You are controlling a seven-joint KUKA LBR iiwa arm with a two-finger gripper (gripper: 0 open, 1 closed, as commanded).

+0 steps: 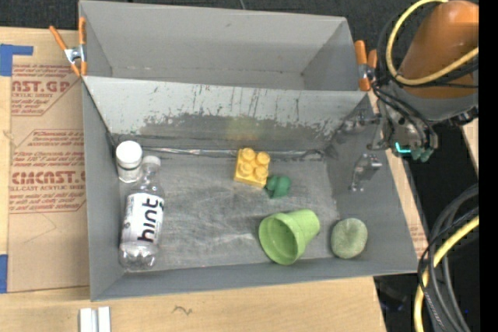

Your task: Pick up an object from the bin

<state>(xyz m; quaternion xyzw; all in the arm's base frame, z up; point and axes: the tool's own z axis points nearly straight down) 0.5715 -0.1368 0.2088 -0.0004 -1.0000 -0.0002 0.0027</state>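
At the right side of the bin (210, 39), you have the gripper (364, 167) hanging over the sloped right wall, above the floor and clear of everything lying on it. You cannot tell from this angle whether it is spread or pressed together, and nothing shows in its grasp. The arm's orange cover (443, 39) sits behind it, outside the bin's right rim, with yellow cables looping round it. The thing nearest the gripper is a pale green rounded lump (348, 237), in the front right corner at the foot of that wall, below the gripper in your view. Just left of the lump a light green cup (289, 235) lies on its side, mouth turned toward the front left. Further in, near the middle of the floor, a yellow toy brick (252, 166) rests with a small dark green piece (278, 185) just beside its right corner. Well apart from all this, a clear bottle (140, 221) with a white cap lies along the left side, cap toward the back.
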